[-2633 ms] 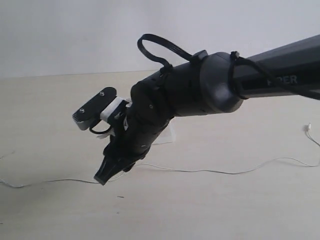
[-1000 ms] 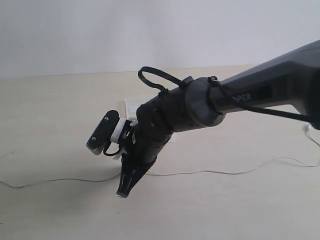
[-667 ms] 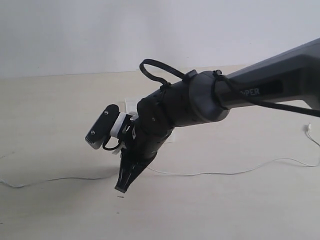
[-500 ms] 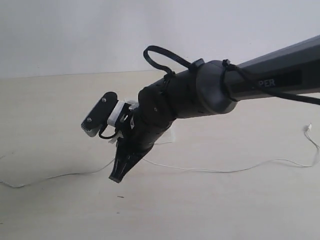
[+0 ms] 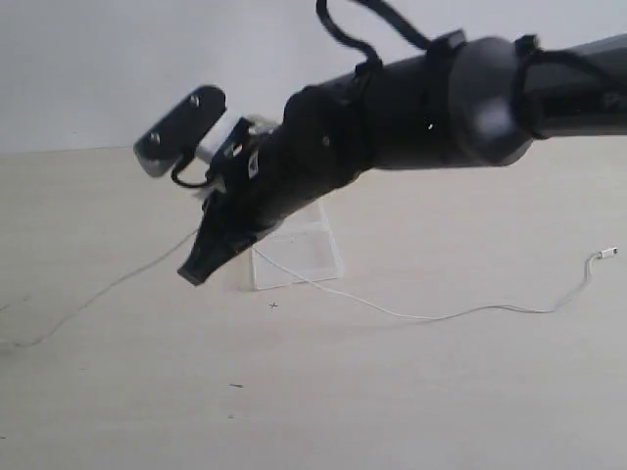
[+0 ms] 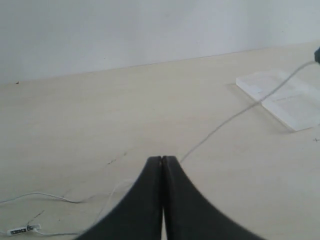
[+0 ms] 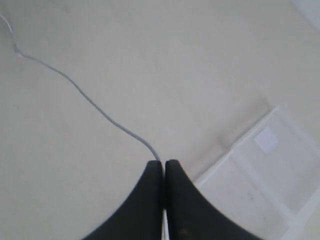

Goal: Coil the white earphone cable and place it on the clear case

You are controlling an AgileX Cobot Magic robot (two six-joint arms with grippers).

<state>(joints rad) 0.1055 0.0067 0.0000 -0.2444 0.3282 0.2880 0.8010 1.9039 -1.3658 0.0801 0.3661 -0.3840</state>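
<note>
My right gripper reaches across to the left half of the exterior view and hangs above the table, shut on the white earphone cable. The cable leaves its tips and slants down left to the table. Its other run crosses in front of the clear case to the plug end. The case, with its white label, lies just beside the gripper. My left gripper is shut low over the table; the cable passes behind its fingers, not gripped.
A small inline remote and slack wire lie on the beige table near my left gripper. The right arm fills the upper right of the exterior view. A pale wall stands behind the table.
My right gripper has risen and swung left with the cable, lifting it off the table. The plug end stayed about where it was, and the case is now uncovered.
</note>
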